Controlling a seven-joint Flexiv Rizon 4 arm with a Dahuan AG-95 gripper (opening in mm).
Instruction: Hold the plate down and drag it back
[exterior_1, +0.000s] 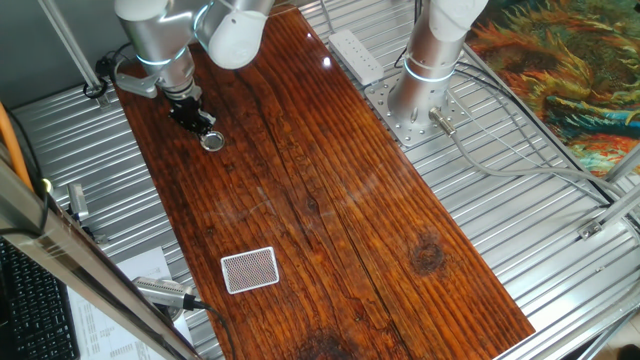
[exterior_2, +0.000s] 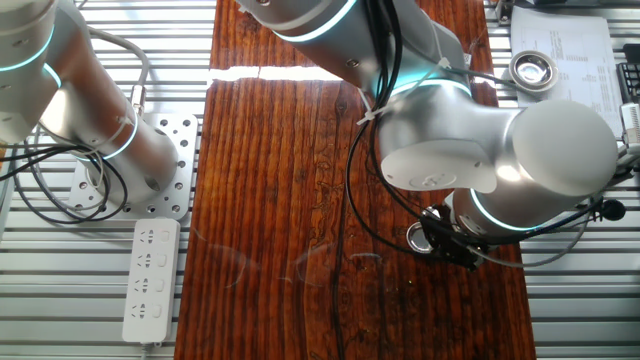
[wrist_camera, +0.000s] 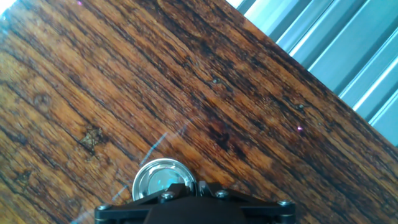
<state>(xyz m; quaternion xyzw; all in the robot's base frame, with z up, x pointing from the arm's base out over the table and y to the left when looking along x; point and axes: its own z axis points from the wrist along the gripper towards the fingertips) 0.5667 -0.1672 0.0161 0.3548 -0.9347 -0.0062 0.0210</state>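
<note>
The small round shiny silver metal plate (exterior_1: 212, 142) lies flat on the dark, glossy striped wooden surface (exterior_1: 330, 220), close to one long edge and at the end far from the white card with a fine red cross-hatch pattern (exterior_1: 249, 270), which rests well apart near the opposite end. In the hand view the plate's raised rim and mirror-like centre (wrist_camera: 163, 180) are seen directly below the black hand (wrist_camera: 186, 198), whose tip appears to touch or nearly touch the rim. The fingers are nearly closed together, as the hand view shows; nothing is seen to be clasped.

A slip is judged the chief risk. The plate is hard, smooth and thin, and the varnished wood is slick, so if it is pressed off-centre on the rim it could tip up or shoot out sideways. Too light a press would let the hand slide over the polished metal while the plate is left behind; too heavy a press could make it catch on the grooved grain and jerk. As the plate sits near the surface's edge, beside the ribbed metal frame (exterior_1: 110, 215), a skewed drag could carry it over.
</note>
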